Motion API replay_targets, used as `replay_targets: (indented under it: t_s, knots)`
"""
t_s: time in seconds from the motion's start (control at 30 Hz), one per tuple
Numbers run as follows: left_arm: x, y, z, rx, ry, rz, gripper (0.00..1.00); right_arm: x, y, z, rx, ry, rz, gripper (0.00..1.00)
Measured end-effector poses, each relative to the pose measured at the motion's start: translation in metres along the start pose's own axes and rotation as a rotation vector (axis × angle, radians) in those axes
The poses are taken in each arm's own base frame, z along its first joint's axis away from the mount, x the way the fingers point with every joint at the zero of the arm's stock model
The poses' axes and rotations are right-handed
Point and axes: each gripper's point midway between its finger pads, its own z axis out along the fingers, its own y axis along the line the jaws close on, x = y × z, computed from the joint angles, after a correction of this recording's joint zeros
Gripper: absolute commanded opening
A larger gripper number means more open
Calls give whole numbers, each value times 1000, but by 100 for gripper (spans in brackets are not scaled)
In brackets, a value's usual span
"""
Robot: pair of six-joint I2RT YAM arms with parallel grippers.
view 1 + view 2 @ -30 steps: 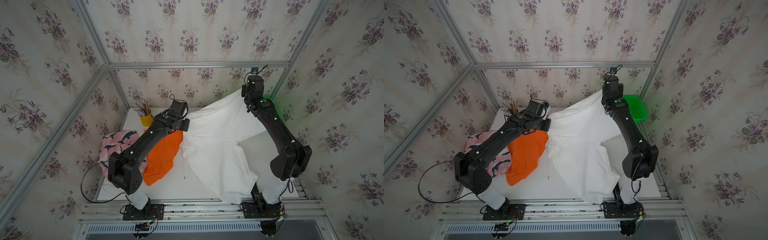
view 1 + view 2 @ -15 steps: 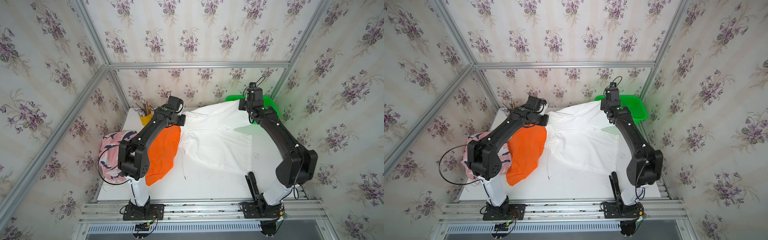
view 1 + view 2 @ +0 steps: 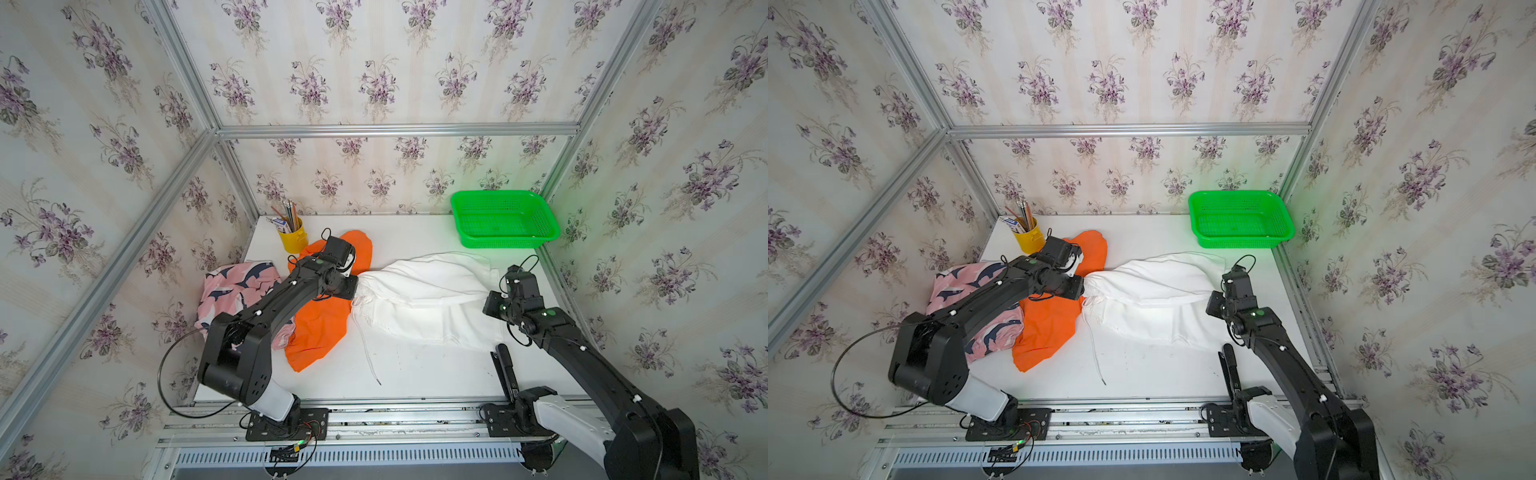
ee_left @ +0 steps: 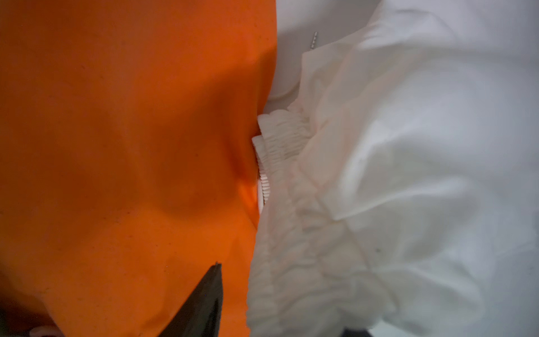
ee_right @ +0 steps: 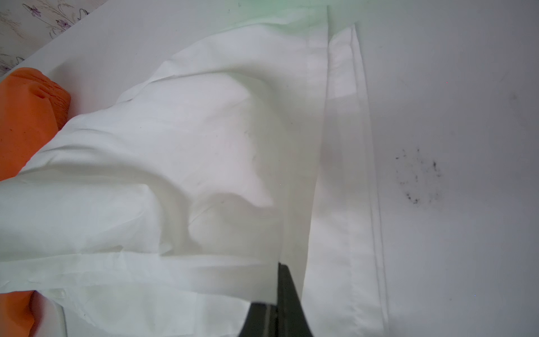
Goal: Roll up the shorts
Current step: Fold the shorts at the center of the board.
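One shorts edge (image 5: pixel 294 227) in right hand (image 5: pixel 281 271).

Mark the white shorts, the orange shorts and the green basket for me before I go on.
white shorts (image 3: pixel 428 299), in a top view, on the middle of the spread cloth.
orange shorts (image 3: pixel 320 332), in a top view, on the part nearer the robot.
green basket (image 3: pixel 507 242), in a top view, on its near wall.

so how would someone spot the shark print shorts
On the white table, follow the edge on the robot's left, from the yellow pencil cup toward the robot. The crumpled pink cloth shorts there carry navy-and-white sharks; the neighbouring orange shorts are plain.
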Motion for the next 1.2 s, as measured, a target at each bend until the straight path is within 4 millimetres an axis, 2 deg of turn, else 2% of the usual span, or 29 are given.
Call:
replay_targets:
  t_s: [0.1, 0.23, 0.37, 0.47, 0.53, 0.6, 0.67, 0.73, 0.87, 0.97, 1.1, 1.13, 1.2]
  knots:
    - [5, -19, -28, 69, -71, 20, 69, -1, 0, -12, -15, -30, 33, 41]
    - [-3, -21, -60, 79, -158, 10, 70, -9, 4, -23, -38, -63, 84, 43]
    - [-20, -26, -69, 79, -164, 15, 65, -15, 7, -17, -28, -53, 105, 45]
    - [-31, -39, -58, 88, -121, 54, 60, -16, 5, -5, 6, -33, 104, 48]
    - [-34, -54, -42, 111, -69, 89, 57, -15, -1, 2, 42, -26, 107, 60]
    - [-31, -65, -23, 124, -14, 117, 54, -12, -8, 8, 77, -21, 126, 71]
    - [-23, -72, -4, 129, 44, 138, 46, -3, -18, 14, 119, -3, 148, 74]
    - [-12, -75, 13, 137, 101, 139, 41, 3, -26, 18, 142, 10, 179, 74]
    - [14, -67, 43, 111, 209, 131, 39, 17, -29, 26, 123, 38, 261, 75]
    - [28, -64, 57, 102, 258, 128, 39, 24, -25, 33, 84, 62, 338, 74]
    - [39, -61, 66, 95, 292, 126, 39, 33, -21, 43, 50, 94, 431, 71]
    - [40, -61, 68, 96, 293, 126, 38, 34, -19, 45, 42, 98, 454, 68]
    - [42, -62, 72, 104, 297, 124, 38, 32, -20, 49, 42, 84, 481, 49]
